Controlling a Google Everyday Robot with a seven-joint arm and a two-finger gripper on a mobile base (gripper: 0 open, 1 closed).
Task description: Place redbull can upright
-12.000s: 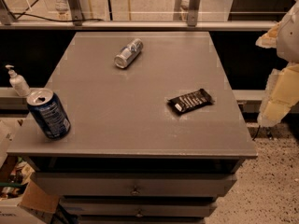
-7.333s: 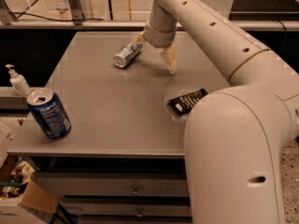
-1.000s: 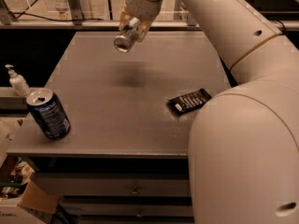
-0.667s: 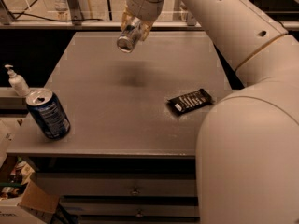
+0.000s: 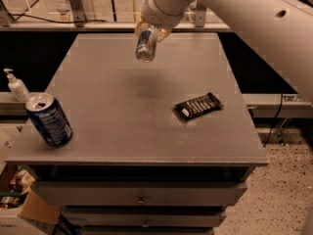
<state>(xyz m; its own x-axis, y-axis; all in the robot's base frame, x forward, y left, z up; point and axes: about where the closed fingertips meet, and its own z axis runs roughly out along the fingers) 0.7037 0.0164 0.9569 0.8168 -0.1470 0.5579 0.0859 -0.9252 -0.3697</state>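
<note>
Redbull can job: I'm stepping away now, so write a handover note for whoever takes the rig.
The gripper is shut on the redbull can, held in the air over the far half of the table, still tilted.
Front left corner: soda can; right of centre: snack bar.
Done: can grasped, off the table.
Left: lower it, stand it upright, release.

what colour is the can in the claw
Silver and blue, in the camera view; the claw holds the redbull can above the table.
</note>
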